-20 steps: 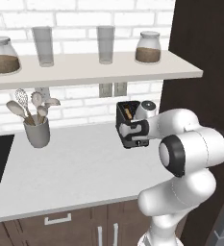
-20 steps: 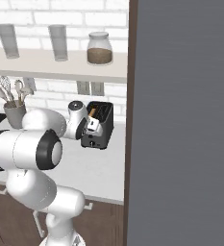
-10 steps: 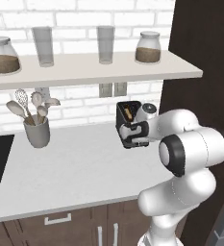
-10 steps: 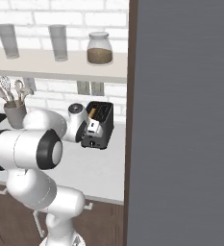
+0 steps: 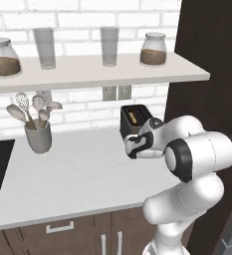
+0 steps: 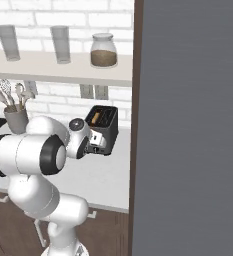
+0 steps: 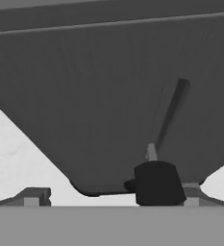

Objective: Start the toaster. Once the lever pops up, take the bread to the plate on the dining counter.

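The toaster (image 5: 136,117) stood at the back of the pale counter (image 5: 77,174) beside a dark tall cabinet (image 5: 207,64), the bread (image 5: 133,116) in its slot. The gripper (image 7: 111,197), jaws spread and empty, was close against its front. A utensil pot (image 5: 38,137) stood well left; jars (image 5: 153,49) and glasses (image 5: 109,46) lined the shelf (image 5: 97,72). No writing was readable.

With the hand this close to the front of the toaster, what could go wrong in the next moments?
1. The open fingers sit very near the small boxy dark grey toaster; its black lever knob lies toward one fingertip rather than centred, so a push could slip off it.
2. A hard push might slide the light-looking toaster back on the pale worktop toward the white brick wall.
3. The golden-brown bread slice stands in the slot; jolting may tilt it.
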You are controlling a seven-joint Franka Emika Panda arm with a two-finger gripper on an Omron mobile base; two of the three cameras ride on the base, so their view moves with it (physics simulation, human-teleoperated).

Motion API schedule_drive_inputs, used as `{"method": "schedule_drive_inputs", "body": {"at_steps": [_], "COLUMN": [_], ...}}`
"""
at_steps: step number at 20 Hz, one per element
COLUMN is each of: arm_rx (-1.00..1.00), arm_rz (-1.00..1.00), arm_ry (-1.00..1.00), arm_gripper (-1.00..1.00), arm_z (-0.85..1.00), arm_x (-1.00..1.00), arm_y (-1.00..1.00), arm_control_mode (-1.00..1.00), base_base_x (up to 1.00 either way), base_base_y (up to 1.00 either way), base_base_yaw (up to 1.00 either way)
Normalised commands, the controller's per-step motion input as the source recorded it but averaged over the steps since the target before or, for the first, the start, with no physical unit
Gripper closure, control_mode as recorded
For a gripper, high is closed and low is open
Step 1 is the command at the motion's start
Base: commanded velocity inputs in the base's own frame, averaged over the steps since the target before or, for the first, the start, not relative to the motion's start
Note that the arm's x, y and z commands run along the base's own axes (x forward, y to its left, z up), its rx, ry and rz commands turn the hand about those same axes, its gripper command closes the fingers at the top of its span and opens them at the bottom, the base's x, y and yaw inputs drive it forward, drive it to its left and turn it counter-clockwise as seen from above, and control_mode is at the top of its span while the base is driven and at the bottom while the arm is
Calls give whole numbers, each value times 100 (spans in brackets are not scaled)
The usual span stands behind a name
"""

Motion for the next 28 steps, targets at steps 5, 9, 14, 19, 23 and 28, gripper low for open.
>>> {"method": "schedule_drive_inputs", "body": {"at_steps": [5, 9, 14, 19, 23, 28], "arm_rx": [4, 2, 2, 0, -3, -1], "arm_rz": [0, 0, 0, -1, 0, 3], "arm_ry": [-4, -2, -4, -2, -4, -19], "arm_gripper": [-100, -100, -100, -100, -100, -100], "arm_z": [27, 69, 80, 79, 24, -6], "arm_x": [-10, -8, -2, 0, 0, -2], "arm_y": [-2, 0, 0, 0, 4, 2], "arm_control_mode": [-100, -100, -100, -100, -100, -100], "base_base_x": [0, 0, 0, 0, 0, 0], "base_base_y": [0, 0, 0, 0, 0, 0], "base_base_yaw": [0, 0, 0, 0, 0, 0]}}
